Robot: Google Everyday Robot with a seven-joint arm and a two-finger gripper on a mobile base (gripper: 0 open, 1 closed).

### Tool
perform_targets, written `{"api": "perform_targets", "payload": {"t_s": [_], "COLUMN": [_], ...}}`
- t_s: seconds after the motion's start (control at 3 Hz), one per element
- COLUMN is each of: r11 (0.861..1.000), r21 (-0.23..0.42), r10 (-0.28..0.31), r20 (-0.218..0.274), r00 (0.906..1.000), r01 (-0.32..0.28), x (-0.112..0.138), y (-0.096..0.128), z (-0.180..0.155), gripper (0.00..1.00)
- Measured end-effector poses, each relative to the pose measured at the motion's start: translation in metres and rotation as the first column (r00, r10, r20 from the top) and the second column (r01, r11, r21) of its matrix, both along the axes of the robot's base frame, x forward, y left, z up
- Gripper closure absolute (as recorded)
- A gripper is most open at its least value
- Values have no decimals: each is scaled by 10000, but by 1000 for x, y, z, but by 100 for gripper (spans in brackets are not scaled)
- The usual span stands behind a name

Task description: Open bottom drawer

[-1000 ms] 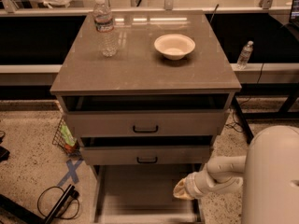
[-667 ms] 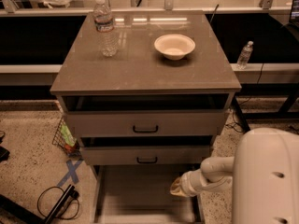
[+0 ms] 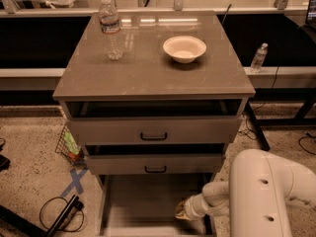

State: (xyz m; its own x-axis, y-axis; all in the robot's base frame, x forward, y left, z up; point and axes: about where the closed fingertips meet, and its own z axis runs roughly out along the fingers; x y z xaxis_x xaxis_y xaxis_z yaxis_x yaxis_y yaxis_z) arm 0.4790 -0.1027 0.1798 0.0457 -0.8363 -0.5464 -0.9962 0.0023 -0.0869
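Note:
The bottom drawer (image 3: 143,201) is pulled far out of the grey-beige cabinet, and its plain grey tray shows. Its front and handle lie past the lower edge of the camera view. The two drawers above, the top drawer (image 3: 153,131) and the middle drawer (image 3: 155,164), each stand slightly ajar and carry a black bar handle. My gripper (image 3: 181,211) is at the right side of the open bottom drawer, low and close to its right wall. My white arm (image 3: 261,196) reaches in from the lower right.
A water bottle (image 3: 111,28) and a cream bowl (image 3: 184,48) stand on the cabinet top (image 3: 148,73). A wire basket (image 3: 69,144) sits on the floor at the left. Blue tape (image 3: 75,180) and a black cable (image 3: 59,216) lie nearby. A second bottle (image 3: 258,57) is on the right ledge.
My gripper has moved left and lower along the right side of the bottom drawer, and more of my arm has come into view. The two upper drawers have not moved.

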Motion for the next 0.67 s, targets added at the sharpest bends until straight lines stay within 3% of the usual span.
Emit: {"api": "perform_targets", "payload": {"t_s": [0.33,0.67], "r11": [9999,9994], "r21": [-140,-335], "r10": [27,-68], "r20": [-317,-883], "r00": [9995,9961], "r01": [-32,38], "x": [-29,-84], "y": [9,16], "z": [-29,-44], "gripper": [100,100]}}
